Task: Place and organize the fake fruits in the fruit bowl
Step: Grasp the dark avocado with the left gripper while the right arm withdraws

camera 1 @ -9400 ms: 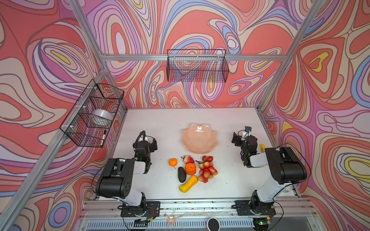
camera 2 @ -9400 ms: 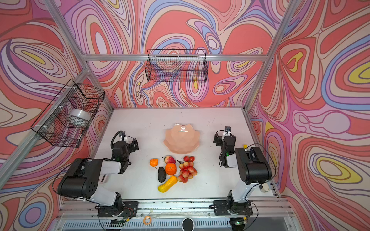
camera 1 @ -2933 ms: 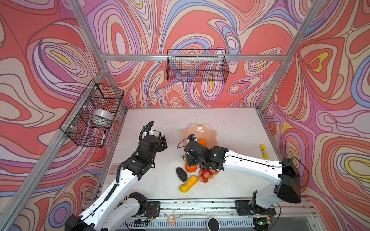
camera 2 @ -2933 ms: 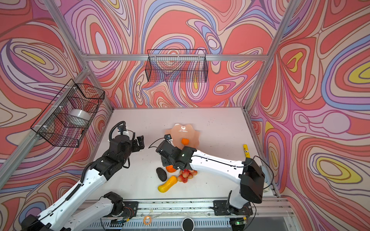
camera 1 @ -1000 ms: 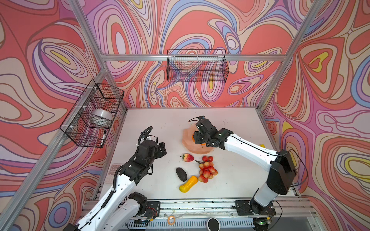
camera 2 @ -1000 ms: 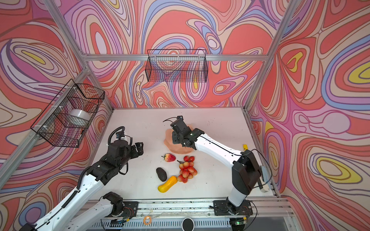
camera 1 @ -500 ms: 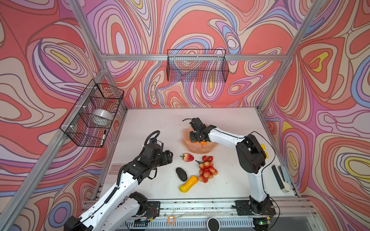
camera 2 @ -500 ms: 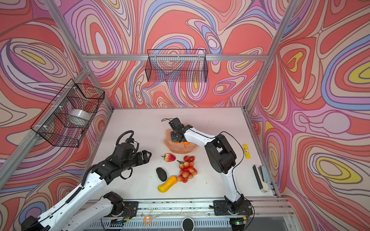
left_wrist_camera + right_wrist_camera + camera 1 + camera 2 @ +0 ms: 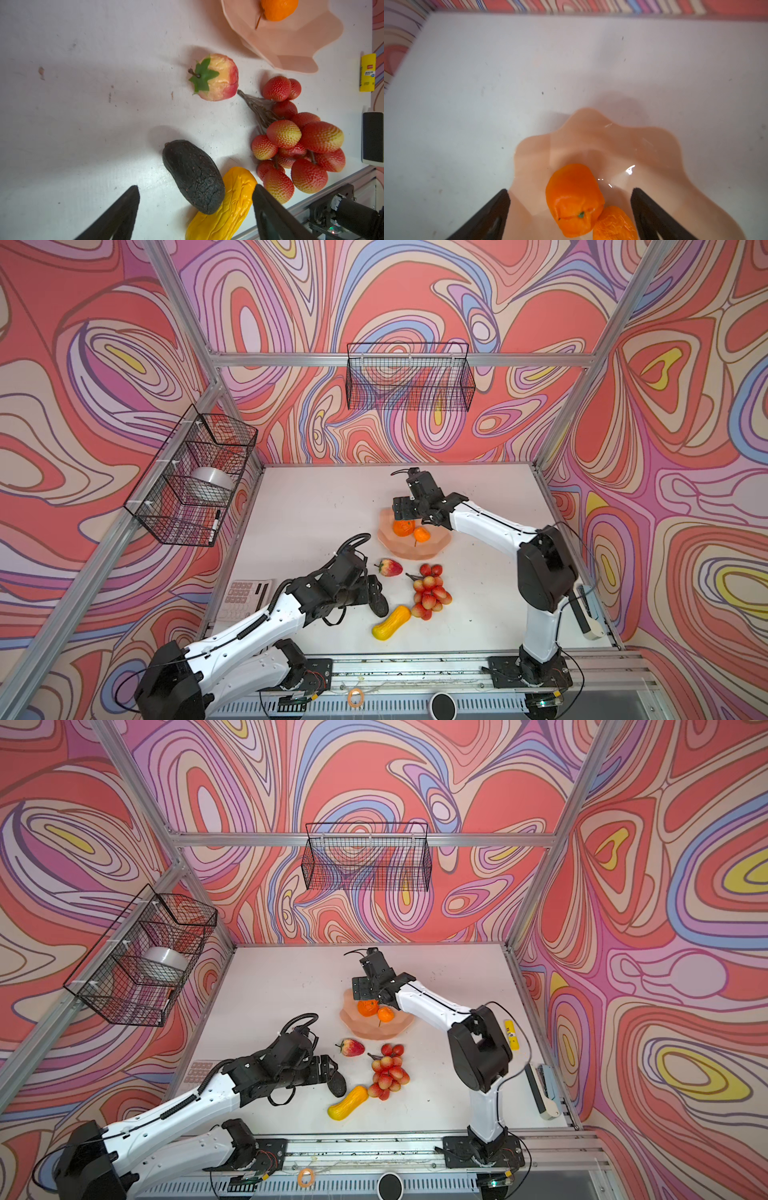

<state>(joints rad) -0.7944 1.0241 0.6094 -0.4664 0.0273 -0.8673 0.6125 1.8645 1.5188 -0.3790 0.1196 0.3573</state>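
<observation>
The peach fruit bowl (image 9: 434, 546) (image 9: 395, 1028) (image 9: 650, 149) (image 9: 295, 43) holds two oranges, a large one (image 9: 403, 527) (image 9: 368, 1007) (image 9: 574, 199) and a small one (image 9: 422, 534) (image 9: 385, 1014) (image 9: 614, 224). My right gripper (image 9: 409, 513) (image 9: 366, 992) (image 9: 570, 189) hangs open just over them, holding nothing. On the table lie the strawberry (image 9: 390, 567) (image 9: 216, 78), the grapes (image 9: 430, 591) (image 9: 297, 141), the dark avocado (image 9: 380, 606) (image 9: 193, 176) and the yellow gourd (image 9: 391, 622) (image 9: 226, 207). My left gripper (image 9: 370, 587) (image 9: 328, 1069) (image 9: 195, 187) is open, its jaws still above the avocado.
A yellow tube (image 9: 511, 1034) (image 9: 367, 72) and a grey device (image 9: 584, 610) lie by the right edge. A calculator (image 9: 245, 597) sits at the left edge. Black wire baskets hang on the back wall (image 9: 409, 377) and the left wall (image 9: 195, 481); the left one holds a grey bowl (image 9: 212, 481).
My right gripper has opened and the large orange now rests in the bowl beside the small one. My left gripper has moved right toward the avocado.
</observation>
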